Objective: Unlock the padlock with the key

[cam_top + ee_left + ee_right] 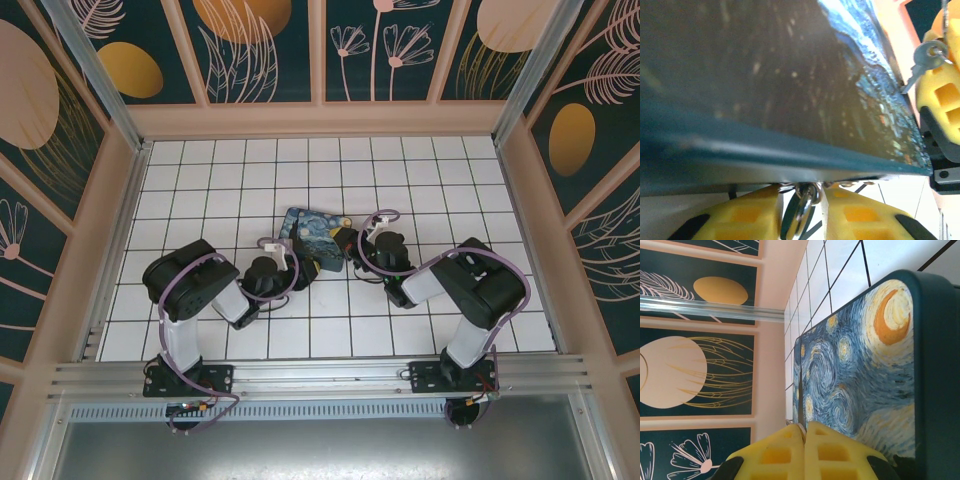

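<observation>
The padlock (808, 206) is a small silvery piece with a rounded loop, pinched between the yellow fingers of my left gripper (803, 193), right under the edge of the Starry Night box (790, 85). My right gripper (804, 426) is shut on the key (801, 429), whose blade pokes out plainly between the pads. In the left wrist view the key (924, 57) sticks out of the right gripper's yellow fingers (940, 95), its blade pointing down-left at the box's edge. From above, the left gripper (302, 262) and right gripper (350, 244) flank the box (312, 232).
The Starry Night box (875, 365) stands between the two grippers on the white tiled floor (420, 180). Peach-framed patterned walls (320, 120) close in the back and sides. Purple cables (190, 275) loop over both arms.
</observation>
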Robot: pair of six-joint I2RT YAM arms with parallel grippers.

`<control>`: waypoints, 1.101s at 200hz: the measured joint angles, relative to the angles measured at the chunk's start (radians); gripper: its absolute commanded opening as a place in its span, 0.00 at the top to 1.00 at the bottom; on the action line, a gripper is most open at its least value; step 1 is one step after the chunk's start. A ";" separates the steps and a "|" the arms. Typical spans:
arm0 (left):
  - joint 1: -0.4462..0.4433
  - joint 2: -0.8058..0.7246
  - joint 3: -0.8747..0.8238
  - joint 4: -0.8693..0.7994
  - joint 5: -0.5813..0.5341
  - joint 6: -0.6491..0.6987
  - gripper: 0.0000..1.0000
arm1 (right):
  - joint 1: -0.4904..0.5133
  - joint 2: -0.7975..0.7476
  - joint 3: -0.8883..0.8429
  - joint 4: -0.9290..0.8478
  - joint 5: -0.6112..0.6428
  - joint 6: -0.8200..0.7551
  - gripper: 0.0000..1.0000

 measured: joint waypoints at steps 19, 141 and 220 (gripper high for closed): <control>0.000 -0.018 0.013 -0.049 -0.002 0.003 0.85 | 0.000 -0.001 0.000 -0.001 0.000 0.000 1.00; 0.000 -0.231 0.050 -0.311 0.020 -0.148 1.00 | 0.218 -0.401 -0.196 -0.213 0.147 -0.034 1.00; 0.000 -0.273 -0.007 -0.246 0.032 -0.304 1.00 | 0.363 -0.407 -0.270 -0.249 0.380 0.128 1.00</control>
